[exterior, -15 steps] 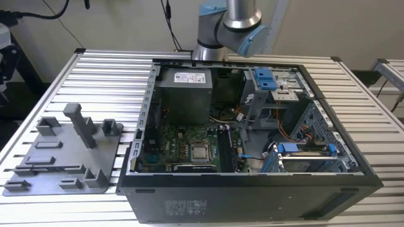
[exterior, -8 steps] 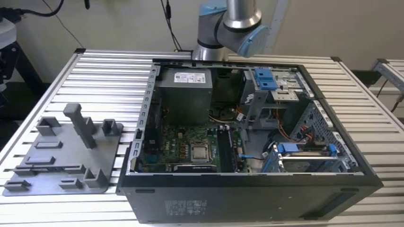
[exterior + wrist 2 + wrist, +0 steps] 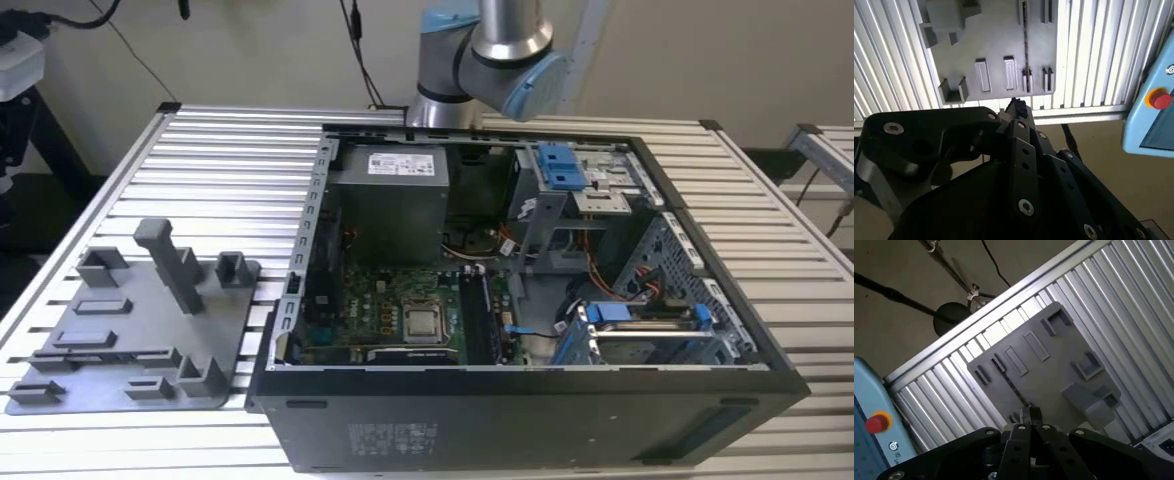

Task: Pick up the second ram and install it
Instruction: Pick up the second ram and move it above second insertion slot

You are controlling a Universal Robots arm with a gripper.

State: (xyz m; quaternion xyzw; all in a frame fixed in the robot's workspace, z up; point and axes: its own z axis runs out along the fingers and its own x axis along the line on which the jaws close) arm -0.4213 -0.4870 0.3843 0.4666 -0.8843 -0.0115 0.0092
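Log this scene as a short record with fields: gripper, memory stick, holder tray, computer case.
gripper: above the grey holder tray, in both wrist views
memory stick: thin dark strip on edge in a tray slot, in line with the gripper; not in contact
holder tray: on the slatted table, at the exterior view's left of the case
computer case: open, circuit board exposed

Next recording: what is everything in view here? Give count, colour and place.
ram: one, dark, on edge in a tray slot
tray: one, grey, on the table, at the exterior view's left
case: one, black, open, mid-table
processor: one, silver, inside the case
table: one, silver, slatted, under tray and case
box with red button: one, light blue, off the table's edge in both wrist views
arm: one, grey and blue, at the case's far side
gripper: one, black, shut, above the tray
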